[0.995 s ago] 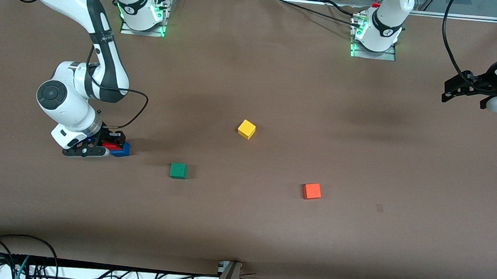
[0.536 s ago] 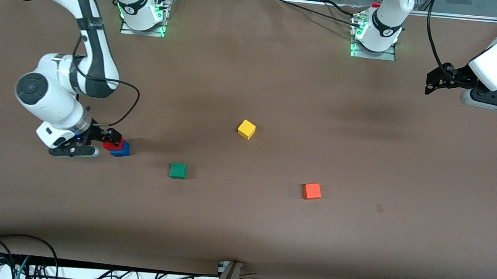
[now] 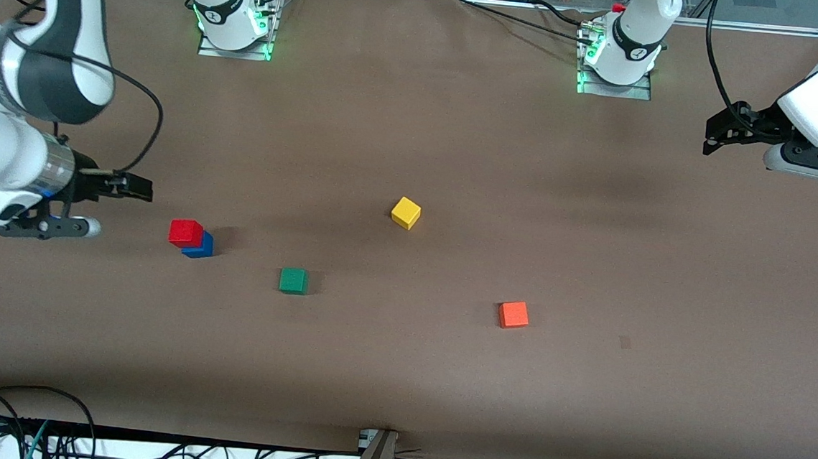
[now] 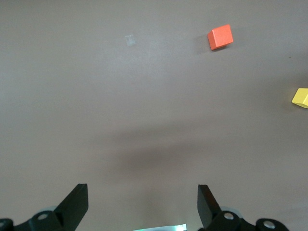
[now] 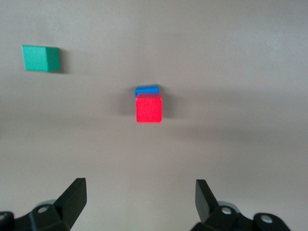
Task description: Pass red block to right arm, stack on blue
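On the worktop (image 3: 457, 154), toward the right arm's end: red block (image 3: 185, 232) sits on the blue block (image 3: 200, 246), slightly off-square, so a strip of blue peeks out along one side.
Stack check: right wrist view shows red (image 5: 148, 109) on top with just a sliver of blue (image 5: 147, 89) showing, looks settled and nothing is touching it.
Right claw (image 3: 120, 186): wide open, holding nothing, up off the worktop and well clear of the stack, out at the right arm's end.
Left claw (image 3: 720, 130): also wide open and empty, parked over bare worktop at its own end, just waiting.
Other stuff: green block (image 3: 293, 280) sits beside the stack toward the middle, yellow block (image 3: 406, 213) mid-worktop, orange block (image 3: 513, 314) toward the left arm's end, none of them in play.
Step in hand: I'd say the stacking itself is done, this is the back-off after letting go.
Next move: pretty much nothing fiddly, the right arm just needs to pull away without clipping the stack, since red isn't perfectly centred on blue.
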Controlling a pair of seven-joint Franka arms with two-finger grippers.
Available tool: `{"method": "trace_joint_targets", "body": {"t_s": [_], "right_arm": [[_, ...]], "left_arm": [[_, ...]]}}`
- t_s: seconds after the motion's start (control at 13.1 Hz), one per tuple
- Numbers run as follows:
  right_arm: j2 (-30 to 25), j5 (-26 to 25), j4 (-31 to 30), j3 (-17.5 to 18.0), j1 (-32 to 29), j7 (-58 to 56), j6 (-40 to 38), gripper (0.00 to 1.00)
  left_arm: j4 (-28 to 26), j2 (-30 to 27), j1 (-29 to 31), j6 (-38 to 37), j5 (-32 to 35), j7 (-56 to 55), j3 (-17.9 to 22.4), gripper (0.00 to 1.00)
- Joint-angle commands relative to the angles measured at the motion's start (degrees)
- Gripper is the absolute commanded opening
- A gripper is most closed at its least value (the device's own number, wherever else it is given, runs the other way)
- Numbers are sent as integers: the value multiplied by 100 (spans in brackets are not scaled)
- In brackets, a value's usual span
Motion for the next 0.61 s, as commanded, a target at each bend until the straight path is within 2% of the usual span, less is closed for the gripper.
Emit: {"method": "trace_joint_targets", "body": {"t_s": [0.0,0.15,0.31,0.38,0.46,0.54], "right_arm": [[75,-58,838,-97,-12,46,-1049,100],[57,-67,1138,-184,-30,81,-1394,100],[-275,-58,1149,-97,-152,317,-1422,100],[-468,-76,1044,112,-318,327,-1448,100],[-758,-198,791,523,-633,327,-1448,100],[-1030,-521,492,1162,-1097,310,-1431,100]], "left_arm": [[122,19,36,-149,-79,-28,9,100],[139,2,36,-245,-70,-36,9,100],[131,-7,19,-272,-70,-45,0,100],[131,2,1,-264,-70,-45,0,100],[139,10,-16,-246,-79,-45,0,100],[148,10,-25,-220,-79,-45,-26,100]]}}
